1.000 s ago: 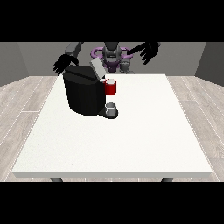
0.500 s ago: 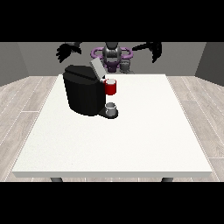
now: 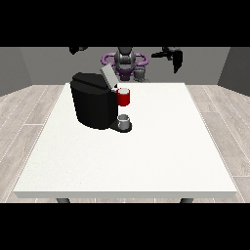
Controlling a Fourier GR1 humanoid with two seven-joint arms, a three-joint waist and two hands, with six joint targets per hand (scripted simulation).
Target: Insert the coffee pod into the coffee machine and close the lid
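With its lid (image 3: 107,75) sticking up, the coffee machine (image 3: 93,100) is waiting, so the empty hand at the view's right (image 3: 175,56), fingers hanging straight, should be pushing it down slowly; the other hand's (image 3: 78,49) fingers I cannot tell

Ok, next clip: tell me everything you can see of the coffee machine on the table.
The coffee machine is a black, boxy block that looks like matte plastic, standing upright on the white table, towards its far side and the view's left. Its grey lid is tilted up and open. A red thing at the machine sits at its front, and a grey cup-like thing stands on the low base below. No hand touches it.
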